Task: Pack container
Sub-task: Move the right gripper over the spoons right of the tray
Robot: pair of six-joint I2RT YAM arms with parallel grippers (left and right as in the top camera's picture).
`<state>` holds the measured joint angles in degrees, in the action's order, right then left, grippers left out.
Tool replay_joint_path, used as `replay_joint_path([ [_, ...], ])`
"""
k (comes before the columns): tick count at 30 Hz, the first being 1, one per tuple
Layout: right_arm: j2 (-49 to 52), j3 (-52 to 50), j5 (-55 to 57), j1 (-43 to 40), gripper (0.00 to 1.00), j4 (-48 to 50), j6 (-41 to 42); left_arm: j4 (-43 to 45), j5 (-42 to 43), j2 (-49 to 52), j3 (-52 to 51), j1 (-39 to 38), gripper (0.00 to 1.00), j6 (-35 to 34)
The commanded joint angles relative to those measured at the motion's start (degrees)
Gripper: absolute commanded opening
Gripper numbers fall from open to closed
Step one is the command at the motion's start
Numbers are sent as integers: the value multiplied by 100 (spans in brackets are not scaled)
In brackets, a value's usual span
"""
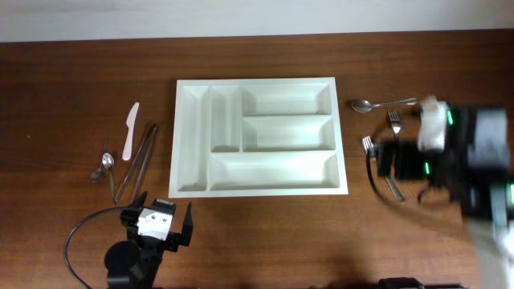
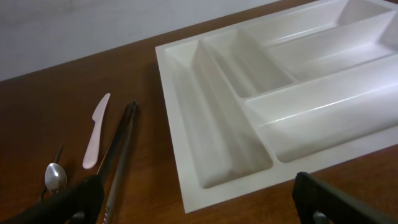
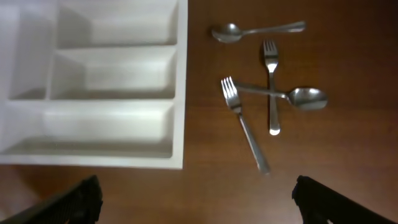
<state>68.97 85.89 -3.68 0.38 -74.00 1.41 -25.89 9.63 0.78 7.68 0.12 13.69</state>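
Left gripper [image 1: 159, 213] beside container [image 1: 265, 170] near edge

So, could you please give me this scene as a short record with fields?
tray: mid-table, all five compartments empty
left of tray: knife, tongs, left spoon
right of tray: top spoon, straight fork, slanted fork, lower spoon lying across the straight fork
left gripper: jaws open, holding nothing
right gripper: jaws open, holding nothing
packed so far: nothing
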Motion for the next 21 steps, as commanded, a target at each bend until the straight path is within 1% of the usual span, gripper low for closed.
replay_joint_path([
  [1, 962, 721, -221, 31, 99, -247, -269, 15, 59, -33, -24, 13, 99, -79],
  [5, 1950, 994, -415, -90, 99, 57, -236, 15, 59, -33, -24, 13, 99, -79],
  [6, 2124, 994, -433, -166, 99, 181, -79, 15, 59, -33, -24, 13, 99, -79],
  [11, 3016, 992, -581, -883, 99, 796, 1869, 15, 59, -33, -24, 13, 99, -79],
  [13, 3279, 992, -911, -1174, 99, 1080, 2229, 15, 59, -33, -24, 13, 99, -79],
  [16, 3593, 992, -1222, -1528, 99, 1351, 2092, 15, 59, -33, -24, 13, 99, -79],
  [18, 3832, 992, -1209, -1784, 99, 1381, 1963, 15, 59, -33, -24, 13, 99, -79],
  [21, 4098, 990, -1115, -2114, 99, 1318, 2061, 15, 59, -33, -24, 13, 99, -79],
])
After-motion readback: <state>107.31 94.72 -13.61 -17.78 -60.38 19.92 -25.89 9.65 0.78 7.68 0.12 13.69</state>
